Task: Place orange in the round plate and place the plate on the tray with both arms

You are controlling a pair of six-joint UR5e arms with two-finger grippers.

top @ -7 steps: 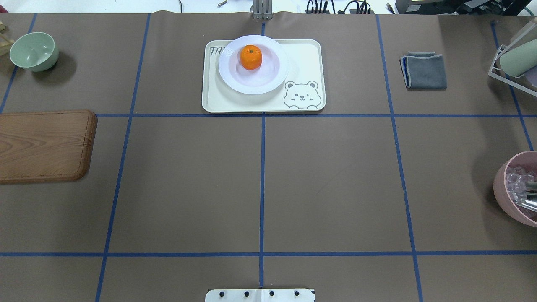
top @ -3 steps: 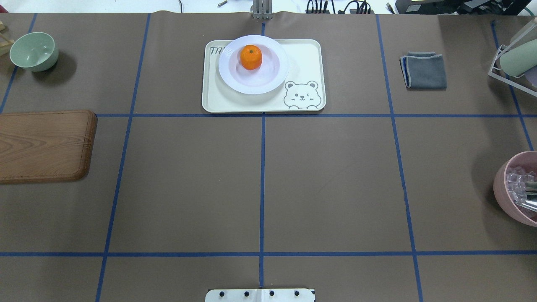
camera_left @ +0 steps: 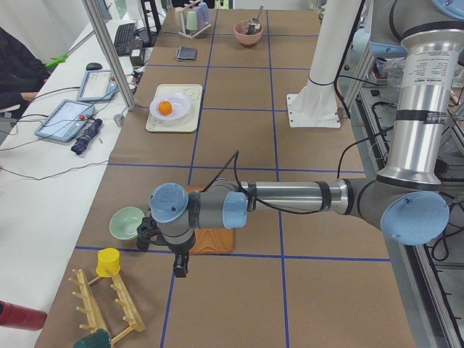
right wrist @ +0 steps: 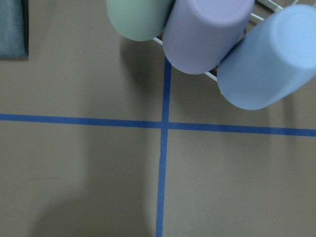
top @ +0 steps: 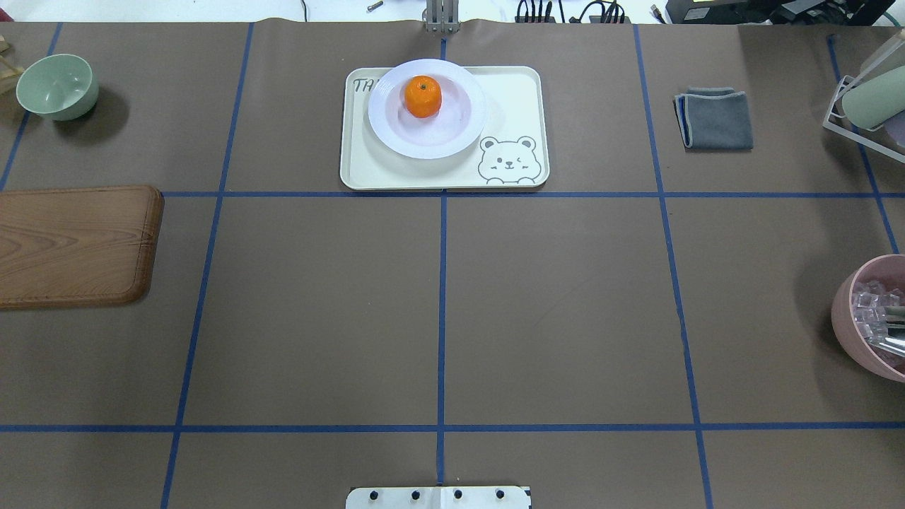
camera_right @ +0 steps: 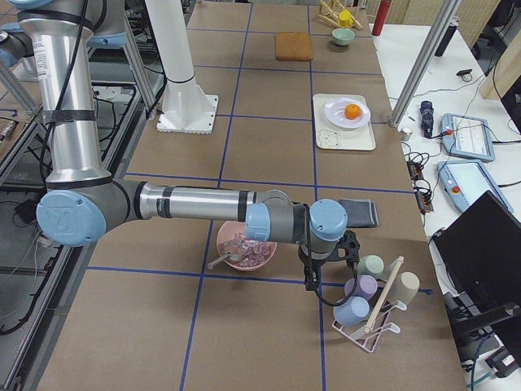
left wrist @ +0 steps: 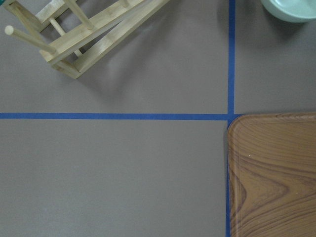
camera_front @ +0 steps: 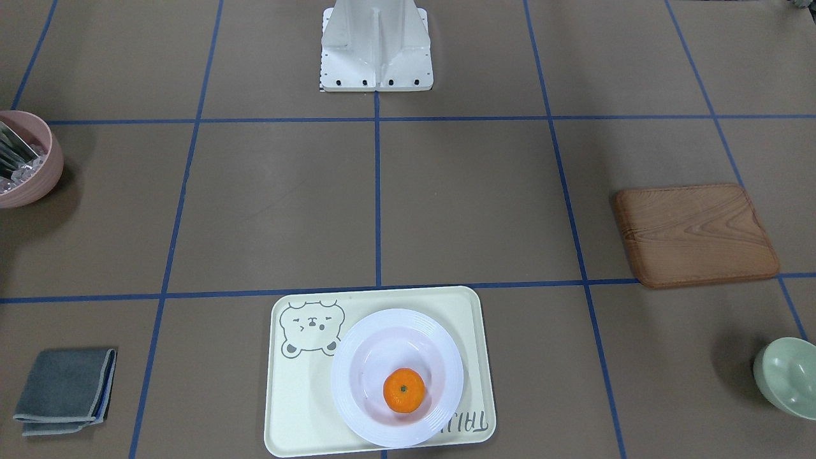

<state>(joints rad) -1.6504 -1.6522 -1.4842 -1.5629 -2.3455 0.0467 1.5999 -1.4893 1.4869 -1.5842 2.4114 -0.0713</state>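
Orange [top: 423, 97] sits in the sunken centre of the round plate [top: 396, 138]. The plate rests on the tray [top: 510, 99], toward the lettered end.

Well apart from the tray: grey cloth [top: 715, 120], green bowl [top: 56, 86], wooden board [top: 71, 244], pink bowl [top: 852, 322].

Both arms are moving, far from the tray. The left gripper [camera_left: 178, 270] hangs by a corner of the wooden board, near the green bowl. The right gripper [camera_right: 312, 282] hangs between the pink bowl and the cup rack [camera_right: 370, 322].

Against the overhead frames of the last second we log no shift in orange, plate or tray.

The plate covers most of the tray's lettering (only "TA" reads overhead). The pink bowl is cut by the frame edge. The grippers show only in the side views, and their jaws are apart.
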